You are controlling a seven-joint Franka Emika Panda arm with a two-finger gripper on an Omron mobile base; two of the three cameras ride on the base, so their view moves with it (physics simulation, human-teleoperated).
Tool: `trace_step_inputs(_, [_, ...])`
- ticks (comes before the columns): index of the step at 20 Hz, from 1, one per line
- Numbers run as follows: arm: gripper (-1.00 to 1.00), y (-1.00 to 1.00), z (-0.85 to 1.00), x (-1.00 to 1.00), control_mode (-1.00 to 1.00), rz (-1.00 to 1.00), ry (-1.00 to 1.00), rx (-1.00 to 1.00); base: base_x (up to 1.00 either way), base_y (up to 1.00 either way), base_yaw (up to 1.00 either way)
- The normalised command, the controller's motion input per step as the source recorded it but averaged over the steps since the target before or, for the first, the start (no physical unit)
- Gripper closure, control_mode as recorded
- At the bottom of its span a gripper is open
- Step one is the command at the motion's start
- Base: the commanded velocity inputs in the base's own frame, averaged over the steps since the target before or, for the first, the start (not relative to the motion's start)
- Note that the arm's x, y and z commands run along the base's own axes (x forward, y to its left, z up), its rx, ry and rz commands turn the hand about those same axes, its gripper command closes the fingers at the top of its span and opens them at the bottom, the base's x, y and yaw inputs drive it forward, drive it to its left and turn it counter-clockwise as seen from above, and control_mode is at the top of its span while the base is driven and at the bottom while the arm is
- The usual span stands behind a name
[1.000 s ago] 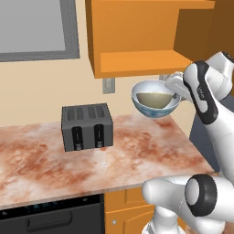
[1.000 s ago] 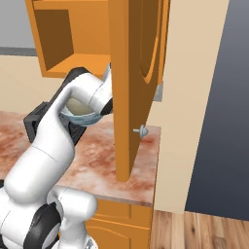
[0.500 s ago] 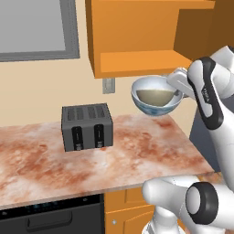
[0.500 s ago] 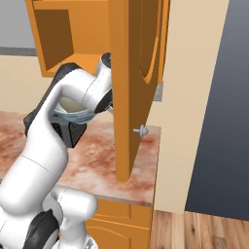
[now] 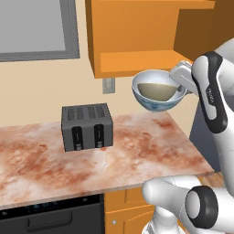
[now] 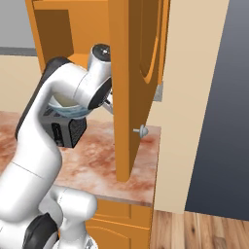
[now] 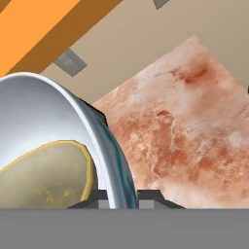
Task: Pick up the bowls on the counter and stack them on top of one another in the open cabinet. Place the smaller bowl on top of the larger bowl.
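1. The gripper (image 7: pixel 118 197) is pinching the rim of the larger bowl (image 5: pixel 157 91), its two dark fingertips (image 7: pixel 97 197) sitting almost together with only the thin bowl wall between them, one inside and one outside.
2. The smaller bowl (image 5: pixel 156 91) is already nesting inside the larger one, just inward of the inner fingertip, so both bowls are travelling as one stack; the stack is hanging in the air well above the counter (image 5: pixel 137 146).
3. The cabinet (image 5: pixel 132 36) is sitting above and just beyond the fingers; the bowl rim is riding just under the front edge of its orange underside, so, as I judge it, the stack is needing more height before it can go in over the shelf.
4. To do this step well, the hand should be lifting straight up first, keeping the bowls level so that the loose olive-tan bowl is not sliding toward the low side.
5. The open cabinet door (image 6: pixel 133 82) is standing close beside the wrist, so the inward move is calling for a path that is staying clear of the door's edge.
6. A rim pinch is a weak hold on a wide bowl: slow, smooth motion is advisable, with the fingers staying closed until the base is resting flat on the shelf.
7. The toaster (image 5: pixel 87 126) is standing far off to the side of the fingers and is posing no obstacle.
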Motion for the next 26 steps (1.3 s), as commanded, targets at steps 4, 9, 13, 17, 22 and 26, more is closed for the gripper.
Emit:
trace_step_inputs(4, [1.0,0.02,0.2,-0.27,-1.0,-0.08,0.0,0.05,0.0,0.0,0.0])
trace_step_inputs(9, [1.0,0.08,0.2,-0.23,-1.0,-0.08,0.0,0.07,0.0,0.0,0.0])
trace_step_inputs(13, [1.0,0.12,0.23,-0.17,-1.0,-0.09,0.0,0.07,0.0,0.0,0.0])
trace_step_inputs(17, [1.0,0.15,0.2,-0.09,-1.0,-0.11,0.0,0.06,0.0,0.0,0.0])
trace_step_inputs(22, [1.0,0.08,0.22,-0.01,-1.0,-0.15,0.0,0.04,0.0,0.0,0.0])
trace_step_inputs(26, [1.0,0.01,0.2,0.0,-1.0,-0.17,-0.02,0.02,0.0,0.0,0.0])
